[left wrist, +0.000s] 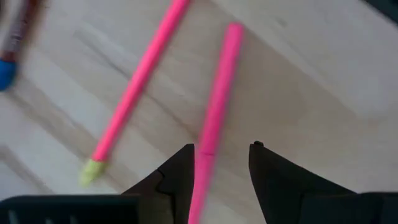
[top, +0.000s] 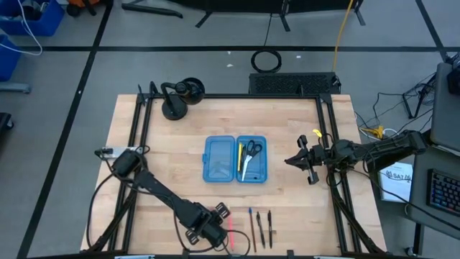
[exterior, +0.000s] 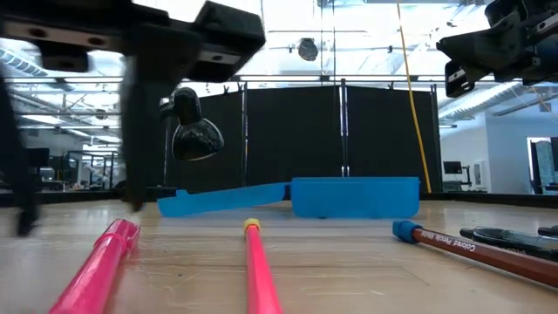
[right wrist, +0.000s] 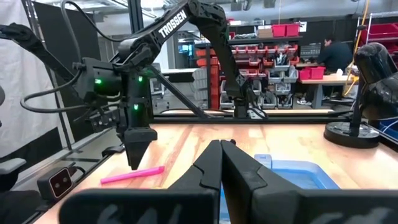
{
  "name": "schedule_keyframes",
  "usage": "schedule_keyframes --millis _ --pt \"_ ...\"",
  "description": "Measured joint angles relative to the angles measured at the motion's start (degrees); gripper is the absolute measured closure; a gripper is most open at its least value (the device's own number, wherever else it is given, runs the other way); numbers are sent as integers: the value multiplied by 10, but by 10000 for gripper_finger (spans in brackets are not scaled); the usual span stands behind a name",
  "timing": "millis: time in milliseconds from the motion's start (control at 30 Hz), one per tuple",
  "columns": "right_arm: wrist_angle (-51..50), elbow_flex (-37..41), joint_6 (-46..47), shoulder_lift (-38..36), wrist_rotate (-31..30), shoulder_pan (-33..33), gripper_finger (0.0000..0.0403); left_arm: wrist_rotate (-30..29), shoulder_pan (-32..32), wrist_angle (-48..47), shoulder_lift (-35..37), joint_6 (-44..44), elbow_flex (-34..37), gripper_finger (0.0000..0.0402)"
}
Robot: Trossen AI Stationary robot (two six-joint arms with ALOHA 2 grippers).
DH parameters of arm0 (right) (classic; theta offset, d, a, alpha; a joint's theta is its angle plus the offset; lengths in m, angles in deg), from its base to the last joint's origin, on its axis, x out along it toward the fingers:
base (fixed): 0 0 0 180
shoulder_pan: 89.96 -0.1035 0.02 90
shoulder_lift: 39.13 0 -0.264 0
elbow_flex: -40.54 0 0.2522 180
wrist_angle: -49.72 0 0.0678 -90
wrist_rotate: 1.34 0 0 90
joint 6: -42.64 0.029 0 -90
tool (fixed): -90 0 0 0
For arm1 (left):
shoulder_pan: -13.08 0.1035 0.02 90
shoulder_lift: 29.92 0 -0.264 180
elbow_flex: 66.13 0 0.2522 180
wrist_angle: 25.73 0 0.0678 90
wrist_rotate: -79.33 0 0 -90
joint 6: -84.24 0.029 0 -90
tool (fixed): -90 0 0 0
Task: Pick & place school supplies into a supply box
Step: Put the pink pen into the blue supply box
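From above, the left gripper (top: 215, 224) hangs over the near edge of the table (top: 180, 129), right at the pink markers (top: 231, 232), while the right gripper (top: 300, 160) waits well apart beside the open blue box (top: 219, 160). The left arm is plainly the nearer one. A yellow pencil (top: 239, 155) and scissors (top: 250, 151) already lie in the box; a reddish-brown pencil with a blue end (top: 251, 219) and dark pens (top: 267, 227) lie beside the markers, all lengthwise toward the box.

At table height, both markers lie flat in front, with the box behind them and the left arm's fingers above the left marker.

The left wrist view settles it: the jaws stand open, and one marker (left wrist: 214, 118) runs straight out from between them along the line of sight, so they straddle its width. The other marker (left wrist: 134, 87) lies just beside, angled away.

The right wrist view shows the right jaws closed and empty, pointing at the box (right wrist: 298, 174).
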Motion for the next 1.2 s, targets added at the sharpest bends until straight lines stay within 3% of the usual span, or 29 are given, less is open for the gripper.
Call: schedule_keyframes --millis 267,567,967,1067,1200 --pt "0 0 11 0 0 0 403 1 12 68 0 38 0 249" --pt "-19 0 30 0 0 0 403 51 14 80 -20 43 -1 250" --pt "-32 0 47 8 3 0 403 72 36 93 -65 51 -4 251" --pt "-33 0 47 10 3 -1 403 74 36 90 -68 50 -4 270" --pt "-34 0 44 10 3 -1 403 67 33 89 -69 51 -3 338"
